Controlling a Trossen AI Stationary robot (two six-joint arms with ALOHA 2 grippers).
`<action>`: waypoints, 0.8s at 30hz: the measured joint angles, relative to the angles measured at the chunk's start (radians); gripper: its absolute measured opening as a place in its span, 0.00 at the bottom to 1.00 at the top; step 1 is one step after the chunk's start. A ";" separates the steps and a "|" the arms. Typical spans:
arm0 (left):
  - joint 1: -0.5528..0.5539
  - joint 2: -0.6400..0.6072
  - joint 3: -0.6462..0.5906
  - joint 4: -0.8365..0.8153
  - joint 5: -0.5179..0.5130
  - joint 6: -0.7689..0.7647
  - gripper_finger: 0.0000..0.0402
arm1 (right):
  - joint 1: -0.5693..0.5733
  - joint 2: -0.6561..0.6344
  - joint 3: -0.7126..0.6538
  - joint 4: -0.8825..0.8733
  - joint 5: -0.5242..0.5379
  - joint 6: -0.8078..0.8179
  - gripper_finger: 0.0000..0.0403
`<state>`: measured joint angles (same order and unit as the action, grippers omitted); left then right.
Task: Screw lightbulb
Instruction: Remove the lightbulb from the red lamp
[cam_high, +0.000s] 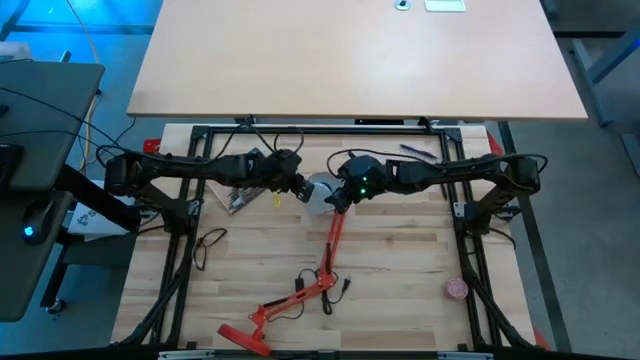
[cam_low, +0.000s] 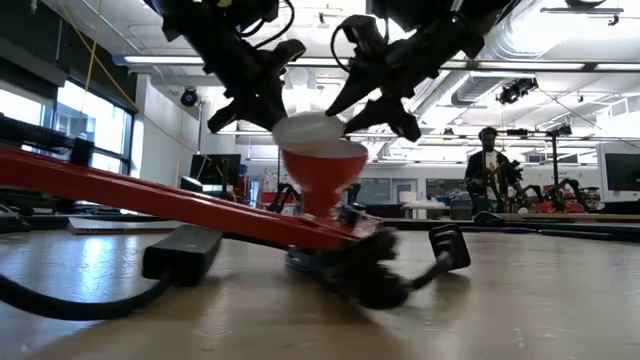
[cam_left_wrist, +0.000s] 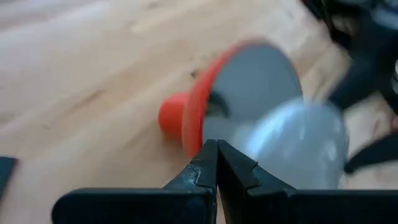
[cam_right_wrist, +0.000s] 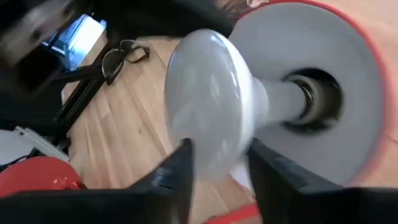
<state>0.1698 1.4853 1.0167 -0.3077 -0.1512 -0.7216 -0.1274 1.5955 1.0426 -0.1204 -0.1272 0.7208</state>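
Legible text, labels, brands, numbers, signs: none in any of my views. Nothing that I can see on the worktop, on the lamp, on the bulb or in the room behind shows lettering that I can make out.
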 joint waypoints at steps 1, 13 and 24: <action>0.007 0.000 0.001 0.004 -0.005 0.001 0.00 | 0.007 0.000 0.001 0.002 0.018 0.005 0.30; 0.082 -0.013 0.009 0.271 0.013 0.098 0.00 | 0.072 0.006 0.004 0.048 0.181 0.141 0.01; 0.230 -0.229 0.007 0.071 0.016 0.236 0.00 | 0.041 -0.057 0.004 -0.010 0.189 0.068 0.00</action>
<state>0.4000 1.2566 1.0238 -0.2366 -0.1350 -0.4859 -0.0869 1.5386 1.0462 -0.1302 0.0613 0.7884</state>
